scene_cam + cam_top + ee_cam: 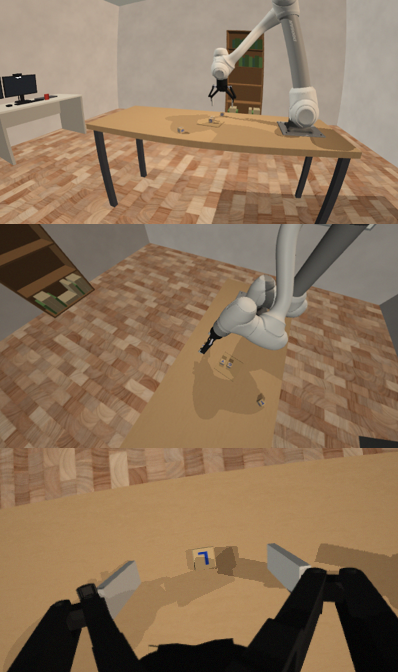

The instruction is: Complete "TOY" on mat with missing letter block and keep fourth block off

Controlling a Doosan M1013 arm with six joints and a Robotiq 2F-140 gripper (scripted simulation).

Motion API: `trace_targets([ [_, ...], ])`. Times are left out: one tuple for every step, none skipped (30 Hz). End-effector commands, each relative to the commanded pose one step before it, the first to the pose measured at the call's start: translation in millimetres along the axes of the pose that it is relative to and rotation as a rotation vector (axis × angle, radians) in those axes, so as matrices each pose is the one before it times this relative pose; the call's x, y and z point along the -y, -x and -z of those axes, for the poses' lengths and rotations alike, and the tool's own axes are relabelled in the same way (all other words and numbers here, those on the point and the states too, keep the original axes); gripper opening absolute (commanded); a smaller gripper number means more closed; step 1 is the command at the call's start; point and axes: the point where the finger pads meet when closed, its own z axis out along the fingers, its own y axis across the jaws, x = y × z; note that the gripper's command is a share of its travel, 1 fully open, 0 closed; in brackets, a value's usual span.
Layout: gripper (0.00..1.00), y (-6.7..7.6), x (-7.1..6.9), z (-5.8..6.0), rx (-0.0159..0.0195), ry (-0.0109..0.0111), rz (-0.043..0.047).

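top: black two-finger tool is by the left long edge of the wooden counter. small pale cube with blue letter, probably the needed t, lies diagonally across, past the thin tan mat, near the right long edge. pale cube marked o and pale cube with likely y sit on mat; t's slot looks picture-right of o. cubes, so no long axis; turn matters.

exterior: tool hangs above the counter's far long edge, t cube near the near edge, farther from arm base. brown bookcase behind, white desk at left.

wrist: tool wide open, nothing held; pale cube with l-like letter lies below between fingers, likely the spare. patterned wood floor beyond the edge.
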Motion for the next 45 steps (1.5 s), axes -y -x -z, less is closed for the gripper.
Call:
trace_targets([
  [1.00,-2.77,-1.70,-2.83,-0.00376,0.00285,-0.00509],
  [1.00,0.00,0.00,0.00,0.00000,0.00000,0.00000],
  [1.00,0.00,0.00,0.00,0.00000,0.00000,0.00000],
  [1.00,0.00,0.00,0.00,0.00000,0.00000,0.00000],
  [1.00,0.00,0.00,0.00,0.00000,0.00000,0.00000],
  [1.00,0.00,0.00,0.00,0.00000,0.00000,0.00000],
  [1.00,0.00,0.00,0.00,0.00000,0.00000,0.00000],
  [1.00,0.00,0.00,0.00,0.00000,0.00000,0.00000],
  [1.00,0.00,0.00,0.00,0.00000,0.00000,0.00000],
  [1.00,0.00,0.00,0.00,0.00000,0.00000,0.00000],
  [1.00,0.00,0.00,0.00,0.00000,0.00000,0.00000],
  [1.00,0.00,0.00,0.00,0.00000,0.00000,0.00000],
  [1.00,0.00,0.00,0.00,0.00000,0.00000,0.00000],
  [1.00,0.00,0.00,0.00,0.00000,0.00000,0.00000],
  [1.00,0.00,0.00,0.00,0.00000,0.00000,0.00000],
  [1.00,0.00,0.00,0.00,0.00000,0.00000,0.00000],
  [1.00,0.00,0.00,0.00,0.00000,0.00000,0.00000],
  [1.00,0.00,0.00,0.00,0.00000,0.00000,0.00000],
  [1.00,0.00,0.00,0.00,0.00000,0.00000,0.00000],
  [1.00,0.00,0.00,0.00,0.00000,0.00000,0.00000],
  [1.00,0.00,0.00,0.00,0.00000,0.00000,0.00000],
  [1.00,0.00,0.00,0.00,0.00000,0.00000,0.00000],
  [1.00,0.00,0.00,0.00,0.00000,0.00000,0.00000],
  [1.00,0.00,0.00,0.00,0.00000,0.00000,0.00000],
  [1.00,0.00,0.00,0.00,0.00000,0.00000,0.00000],
  [1.00,0.00,0.00,0.00,0.00000,0.00000,0.00000],
  [1.00,0.00,0.00,0.00,0.00000,0.00000,0.00000],
  [1.00,0.00,0.00,0.00,0.00000,0.00000,0.00000],
  [1.00,0.00,0.00,0.00,0.00000,0.00000,0.00000],
  [1.00,0.00,0.00,0.00,0.00000,0.00000,0.00000],
  [1.00,0.00,0.00,0.00,0.00000,0.00000,0.00000],
  [1.00,0.00,0.00,0.00,0.00000,0.00000,0.00000],
  [1.00,0.00,0.00,0.00,0.00000,0.00000,0.00000],
  [1.00,0.00,0.00,0.00,0.00000,0.00000,0.00000],
  [1.00,0.00,0.00,0.00,0.00000,0.00000,0.00000],
  [1.00,0.00,0.00,0.00,0.00000,0.00000,0.00000],
  [1.00,0.00,0.00,0.00,0.00000,0.00000,0.00000],
  [1.00,3.35,2.27,3.24,0.00446,-0.00311,0.00698],
  [1.00,3.63,3.86,2.14,0.00361,-0.00121,0.01159],
  [1.00,8.71,9.12,5.10,0.00865,-0.00296,0.02755],
  [1.00,14.92,15.33,8.60,0.01481,-0.00527,0.04659],
  [1.00,17.66,18.03,9.98,0.01765,-0.00660,0.05469],
  [1.00,7.25,7.64,4.03,0.00739,-0.00287,0.02269],
  [1.00,8.33,8.78,4.58,0.00851,-0.00339,0.02600],
  [1.00,8.42,8.90,4.58,0.00864,-0.00353,0.02627],
])
